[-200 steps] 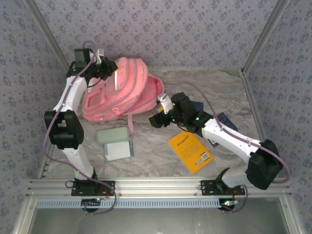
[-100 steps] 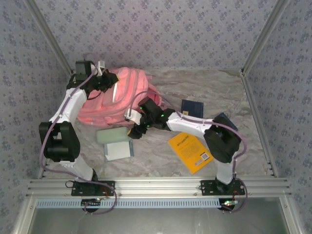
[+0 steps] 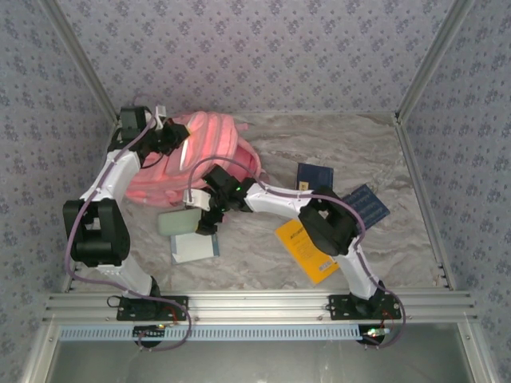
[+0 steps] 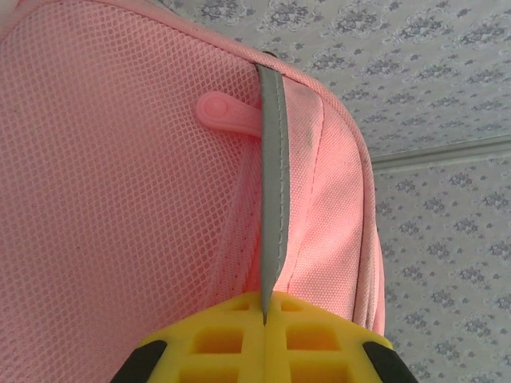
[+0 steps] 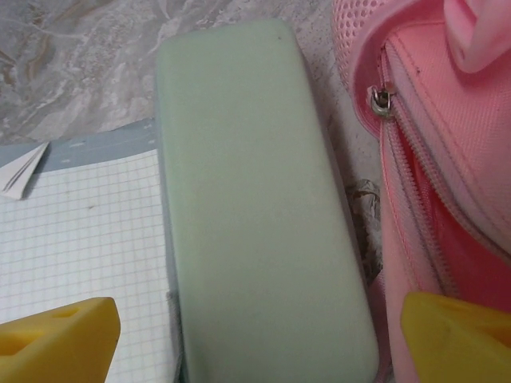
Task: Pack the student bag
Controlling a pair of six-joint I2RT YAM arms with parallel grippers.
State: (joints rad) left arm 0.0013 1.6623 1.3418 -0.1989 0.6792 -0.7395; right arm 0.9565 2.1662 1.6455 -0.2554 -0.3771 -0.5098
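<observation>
While left tool (image 4: 263, 317) clamps the student bag (image 4: 120, 199), right tool (image 5: 257, 335) gapes, fingertips (image 5: 60, 339) cropped.

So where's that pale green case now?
The case lies left of centre in the top view, between the pink backpack and the grid notebook, under the right fingers.

Bright, soft, even light falls from above, leaving only faint shadows on the worktop (image 3: 351, 144). The overhead view is slightly grainy. Close up, the pink bag (image 4: 120, 199) shows sharp mesh, while the left tool (image 4: 263, 339) and right tool (image 5: 255, 343) blur at the bottom edges.
</observation>
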